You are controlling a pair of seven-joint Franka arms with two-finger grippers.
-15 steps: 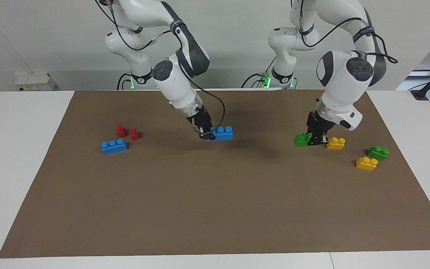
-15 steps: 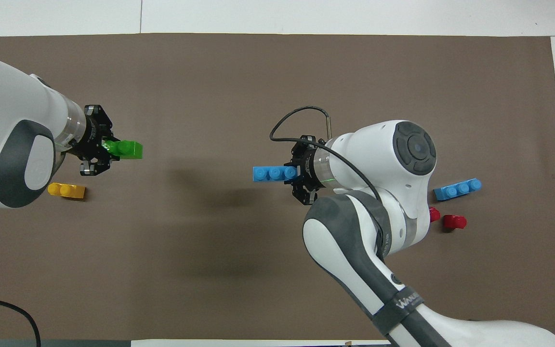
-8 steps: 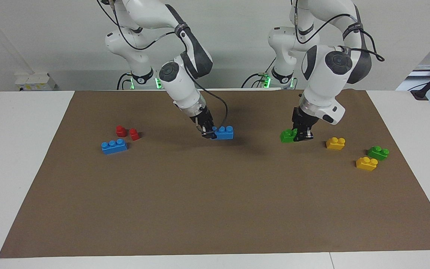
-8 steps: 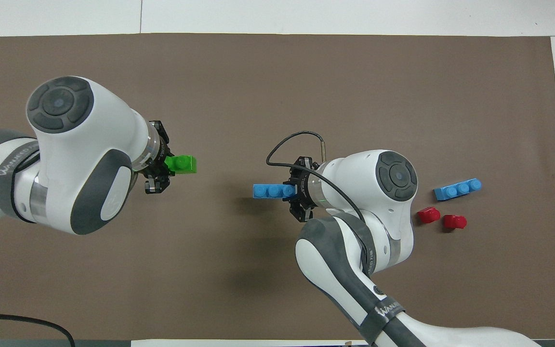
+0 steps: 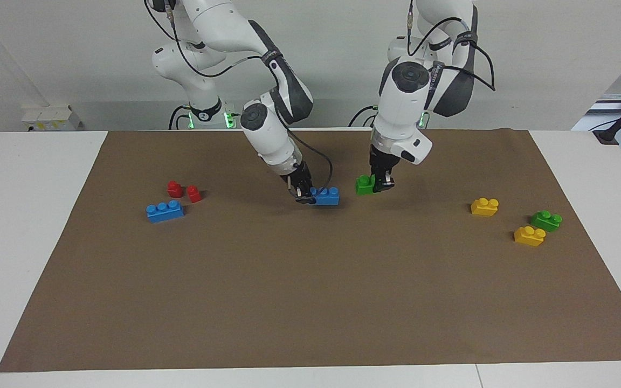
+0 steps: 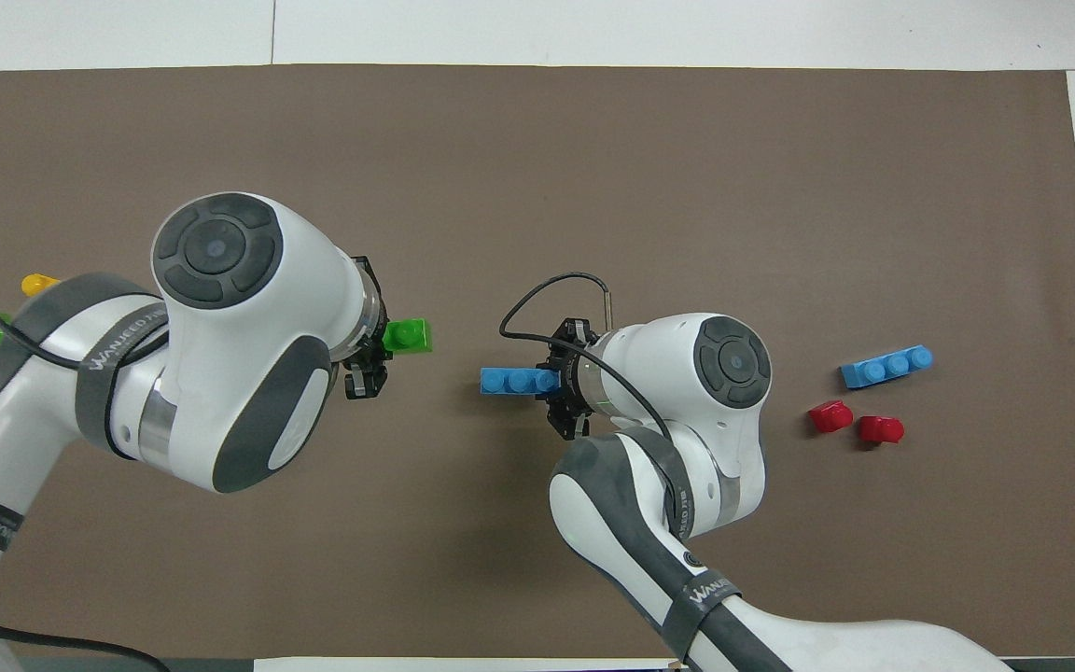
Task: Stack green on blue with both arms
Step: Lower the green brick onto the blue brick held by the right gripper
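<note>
Green brick (image 5: 365,185) nears blue brick (image 5: 325,196), frame centre.
Both rigid, light, slick: your left gripper (image 5: 381,183) and right gripper (image 5: 304,194) clamp their ends.

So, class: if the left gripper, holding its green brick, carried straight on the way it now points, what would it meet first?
That's unclear; just which way the left gripper points can't be told well enough to say what it would meet first.

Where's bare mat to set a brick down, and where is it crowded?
Bare: the wide mat farther from the robots than every brick. Crowded: mid-mat, where the right gripper holds the blue brick and the left gripper the green brick; loose bricks cluster at both ends.
</note>
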